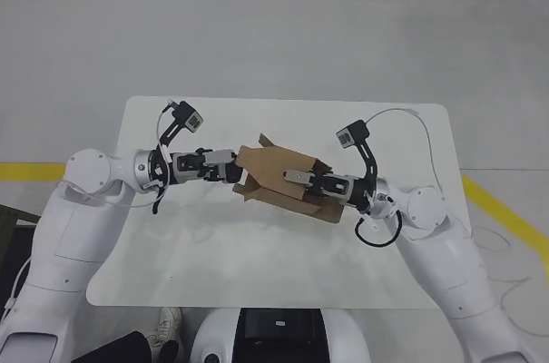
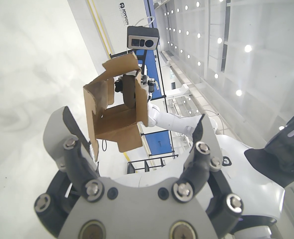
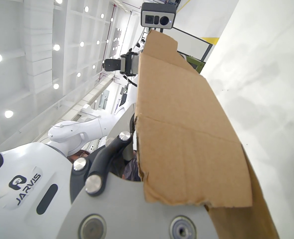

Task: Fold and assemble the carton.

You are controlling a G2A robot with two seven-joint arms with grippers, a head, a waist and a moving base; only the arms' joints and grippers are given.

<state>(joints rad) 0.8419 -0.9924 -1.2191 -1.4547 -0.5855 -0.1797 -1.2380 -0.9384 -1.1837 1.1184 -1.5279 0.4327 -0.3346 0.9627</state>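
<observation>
My right pincer (image 1: pixel 299 177) pinches the carton (image 1: pixel 272 163) wall mid-frame over the white table (image 1: pixel 256 263), with my left pincer (image 1: pixel 233 171) spread at its end.

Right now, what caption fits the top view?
Right fingers grip the open carton over the table; left fingers open at its other end.

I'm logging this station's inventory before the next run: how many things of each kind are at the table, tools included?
Cardboard carton: 1
Tools: 0
White table: 1
Total: 2
</observation>
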